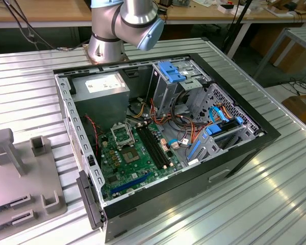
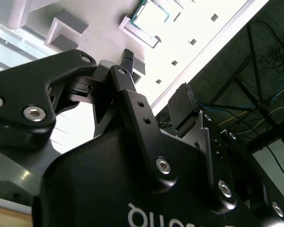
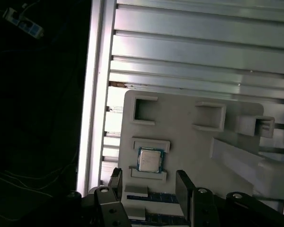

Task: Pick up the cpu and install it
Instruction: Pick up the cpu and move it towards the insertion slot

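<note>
Gripper (image 3: 149, 176) part open, empty, near cpu (image 3: 149, 160) seated in gray tray (image 3: 180, 139) pocket; likely light, stiff, fragile, best pinched by opposite edges.

exterior view: high, angled down into computer case (image 1: 163, 132) | both wrist views: share gray tray (image 3: 189, 142) (image 2: 99, 14) past fingers (image 3: 184, 189)

the arm (image 1: 123, 25) shows its silver and blue lower joints at the top of the exterior view, and in both wrist views the gripper (image 2: 156, 80) (image 3: 149, 180) holds its two black fingers (image 2: 132, 99) (image 3: 184, 185) partly open, clasping nothing.
</note>
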